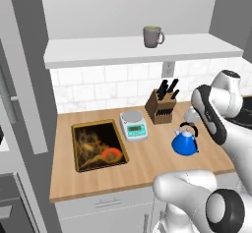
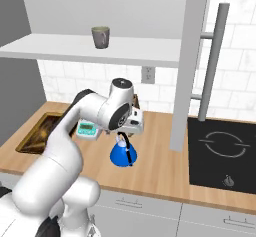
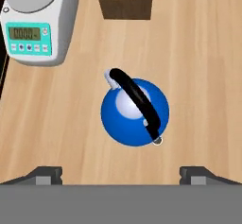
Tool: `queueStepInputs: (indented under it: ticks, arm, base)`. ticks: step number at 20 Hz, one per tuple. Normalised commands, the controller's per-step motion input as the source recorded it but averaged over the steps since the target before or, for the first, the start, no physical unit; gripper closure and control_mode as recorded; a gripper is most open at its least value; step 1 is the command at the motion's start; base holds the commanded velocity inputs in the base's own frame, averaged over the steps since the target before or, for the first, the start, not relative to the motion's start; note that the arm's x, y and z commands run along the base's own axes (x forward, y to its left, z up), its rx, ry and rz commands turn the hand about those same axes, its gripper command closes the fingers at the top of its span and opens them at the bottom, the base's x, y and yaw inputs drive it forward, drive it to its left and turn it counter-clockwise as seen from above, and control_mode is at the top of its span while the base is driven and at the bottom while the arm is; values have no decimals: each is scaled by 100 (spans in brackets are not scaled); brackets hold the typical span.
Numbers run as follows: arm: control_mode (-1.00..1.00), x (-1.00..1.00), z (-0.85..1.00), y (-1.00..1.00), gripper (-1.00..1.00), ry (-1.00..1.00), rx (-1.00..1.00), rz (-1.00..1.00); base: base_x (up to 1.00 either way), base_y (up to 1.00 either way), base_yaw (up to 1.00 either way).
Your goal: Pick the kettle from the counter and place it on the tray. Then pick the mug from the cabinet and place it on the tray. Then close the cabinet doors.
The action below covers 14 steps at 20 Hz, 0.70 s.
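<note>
The blue kettle (image 3: pixel 135 112) stands on the counter (image 3: pixel 198 76) at the centre of the hand view, claw (image 3: pixel 121 173) spread wide above it. I would turn the wrist so the fingertips (image 3: pixel 46 175) straddle the diagonal black handle (image 3: pixel 137 100), descend straight, then pinch

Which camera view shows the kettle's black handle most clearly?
The hand view: it looks straight down on the kettle, so the handle runs fully visible across the blue dome. The left base view shows the handle small, from the side. In the right base view the kettle is in plain sight.
</note>
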Motion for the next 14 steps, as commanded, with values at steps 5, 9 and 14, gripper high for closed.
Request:
queueStepInputs:
  ticks: [5,9,14]
  arm:
    - [-100,55,-27,-5,-100,15,-1,0]
    - [-100,31,-30,-11,-100,7,0,1]
    - [-100,7,-30,-13,-100,1,0,8]
  base:
    - [0,0,0]
    - [0,0,0]
    - [0,0,0]
